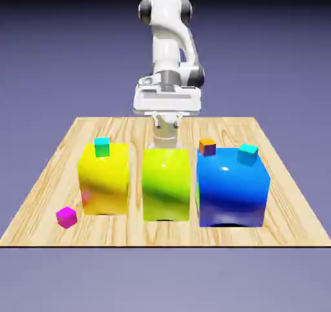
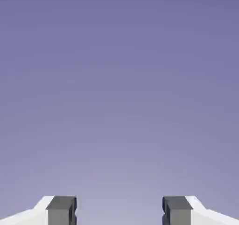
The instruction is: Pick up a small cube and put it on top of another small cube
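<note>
- The claw [image 2: 119, 212] is spread, with nothing between its two tips in the hand view.
- The pink cube [image 1: 66, 218] lies on the wooden surface [image 1: 291, 230], near its front edge toward the exterior view's left, just beside the yellow block [image 1: 105, 185] but apart from it.
- The relation that matters: from the claw, the pink cube is lower, farther out from the arm's base and off toward the exterior view's left. The next move likely calls for swinging that way, reaching past the yellow block and tipping the claw downward.
- The cube has no long side; its turned faces would guide the grip.
- The likely goal is the cyan cube [image 1: 248, 153] at the top of the blue block [image 1: 232, 191], across to the exterior view's right.
- Only the exterior view shows cubes and blocks; the hand view shows just backdrop and the tips' spacing.
</note>
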